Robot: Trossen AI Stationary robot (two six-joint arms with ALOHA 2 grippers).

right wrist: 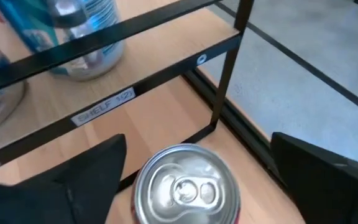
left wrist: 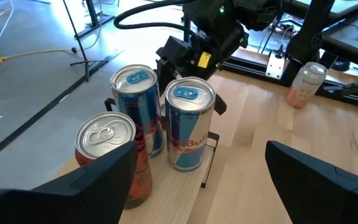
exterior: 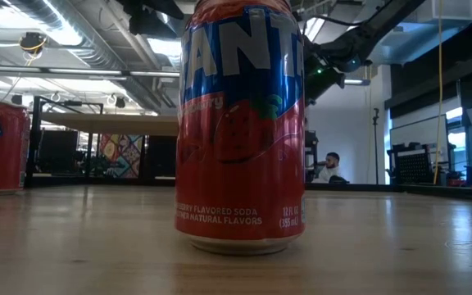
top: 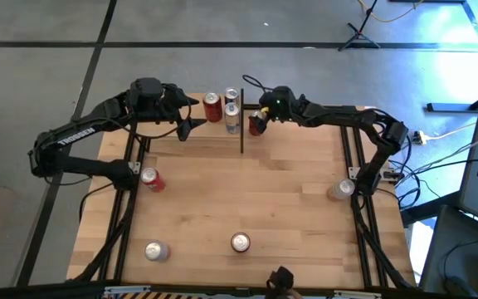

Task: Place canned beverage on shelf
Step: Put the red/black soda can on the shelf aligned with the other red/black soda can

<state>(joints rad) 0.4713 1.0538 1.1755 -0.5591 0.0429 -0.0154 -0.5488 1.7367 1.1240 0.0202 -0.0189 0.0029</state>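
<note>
A robotics lab: concrete floor (top: 222, 21), exposed ceiling ducts (exterior: 72, 33), tripod stand (top: 359, 33), trailing cables (top: 451, 133)

Both arms reach to the table's far edge, jaws spread.

The left arm stretches from the table's left side toward the far middle, its left gripper (top: 191, 115) held with both dark fingers (left wrist: 104, 174) wide apart. The right arm bends in from the right side, elbow near the right edge, and its right gripper (top: 256, 121) points toward the left one, fingers (right wrist: 79, 180) also standing well apart.
</note>
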